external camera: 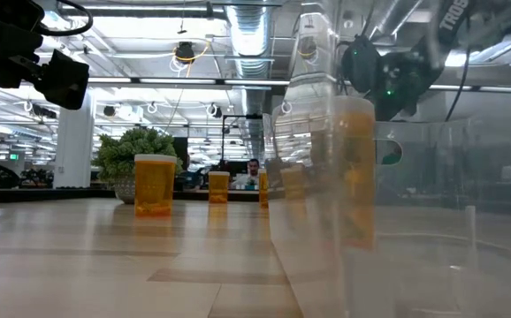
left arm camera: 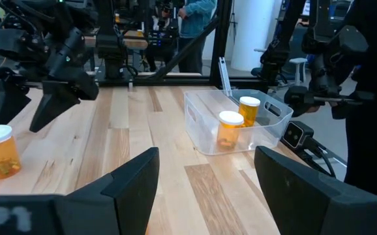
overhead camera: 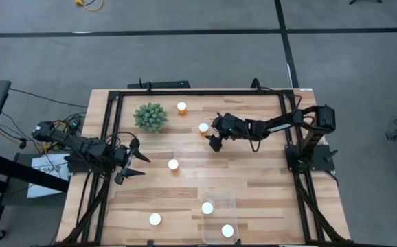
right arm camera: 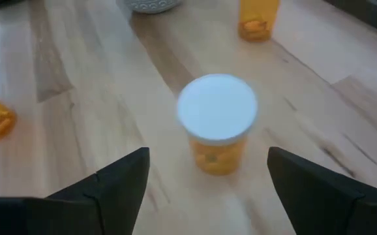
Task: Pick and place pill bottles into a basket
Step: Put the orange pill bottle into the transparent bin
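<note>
Four orange pill bottles with white caps stand on their bases on the wooden table: one (overhead camera: 182, 107) next to the plant, one (overhead camera: 203, 127) mid-table, one (overhead camera: 173, 165) nearer, one (overhead camera: 155, 219) by the near edge. Two more (overhead camera: 207, 208) (overhead camera: 227, 231) stand inside the clear basket (overhead camera: 219, 197). My right gripper (overhead camera: 212, 134) is open, slanting down. Its fingers (right arm camera: 120, 179) hover just short of the mid-table bottle (right arm camera: 218, 124) without touching it. My left gripper (overhead camera: 134, 162) waits open at the table's left, level, with nothing between its fingers (left arm camera: 136, 179).
A spiky green plant (overhead camera: 150, 116) stands at the far left of the table. A black metal frame (overhead camera: 198, 91) runs round the table's edges. The basket (left arm camera: 234, 121) sits near the front edge, right of centre. Bare wood lies between the scattered bottles.
</note>
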Controlling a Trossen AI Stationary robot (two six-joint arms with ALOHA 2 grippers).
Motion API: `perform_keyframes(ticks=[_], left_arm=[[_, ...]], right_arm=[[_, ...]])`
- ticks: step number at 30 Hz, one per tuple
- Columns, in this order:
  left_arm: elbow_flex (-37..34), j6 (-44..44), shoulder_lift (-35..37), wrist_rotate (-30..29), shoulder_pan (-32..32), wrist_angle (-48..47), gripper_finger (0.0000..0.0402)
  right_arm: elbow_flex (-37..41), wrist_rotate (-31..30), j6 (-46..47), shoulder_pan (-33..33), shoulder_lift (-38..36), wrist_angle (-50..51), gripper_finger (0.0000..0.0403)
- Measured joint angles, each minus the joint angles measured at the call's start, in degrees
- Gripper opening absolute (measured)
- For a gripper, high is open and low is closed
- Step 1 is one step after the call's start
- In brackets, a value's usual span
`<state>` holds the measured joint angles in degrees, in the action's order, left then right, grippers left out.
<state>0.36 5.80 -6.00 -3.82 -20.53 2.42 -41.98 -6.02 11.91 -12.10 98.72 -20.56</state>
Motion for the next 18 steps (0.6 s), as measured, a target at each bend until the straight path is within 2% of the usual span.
perform_keyframes(ticks=[13,18], left_arm=[[0.00,-0.01,0.00,0.00,-0.02,0.01,0.0242],[0.00,0.00,0.02,-0.02,-0.02,0.00,0.0242]], right_arm=[[-5.30,1.89,-4.86,-1.47,0.04,7.10,0.0307],[-6.02,4.87,-4.85,-2.27,1.16,9.10,0.0307]])
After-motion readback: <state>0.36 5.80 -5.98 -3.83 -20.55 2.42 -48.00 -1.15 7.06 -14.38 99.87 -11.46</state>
